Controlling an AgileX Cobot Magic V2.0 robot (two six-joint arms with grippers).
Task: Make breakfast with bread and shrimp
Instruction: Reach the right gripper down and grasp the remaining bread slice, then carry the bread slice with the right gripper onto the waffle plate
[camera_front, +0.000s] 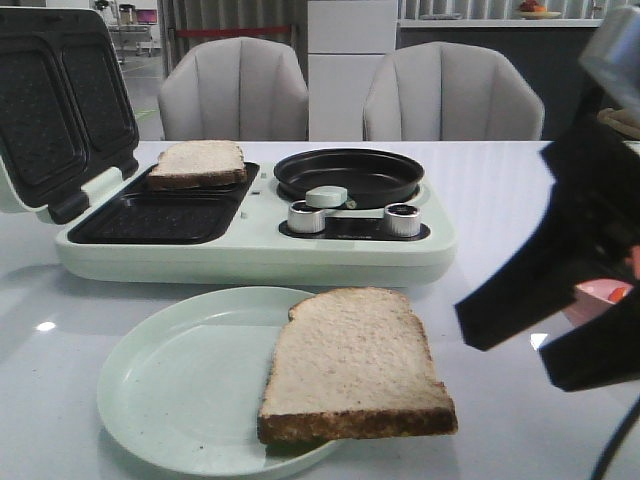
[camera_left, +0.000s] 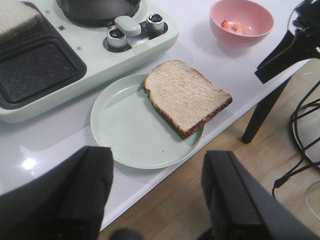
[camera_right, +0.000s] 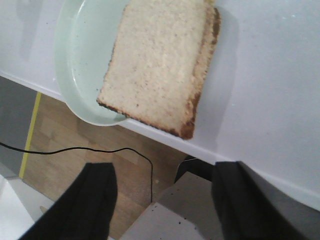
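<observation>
One bread slice (camera_front: 350, 365) lies on the pale green plate (camera_front: 170, 390) and overhangs its right rim; it also shows in the left wrist view (camera_left: 187, 95) and the right wrist view (camera_right: 160, 65). A second bread slice (camera_front: 198, 163) sits in the far sandwich tray of the green appliance (camera_front: 250, 255). The shrimp (camera_left: 232, 26) lie in a pink bowl (camera_left: 241, 21). My right gripper (camera_front: 505, 350) is open and empty, raised to the right of the plate. My left gripper (camera_left: 157, 195) is open and empty over the table's front edge, near the plate.
The appliance's lid (camera_front: 60, 100) stands open at the left. It has a round black pan (camera_front: 349, 175) and two silver knobs (camera_front: 306, 217). The near sandwich tray (camera_front: 150, 218) holds nothing. Two grey chairs (camera_front: 235, 90) stand behind the table.
</observation>
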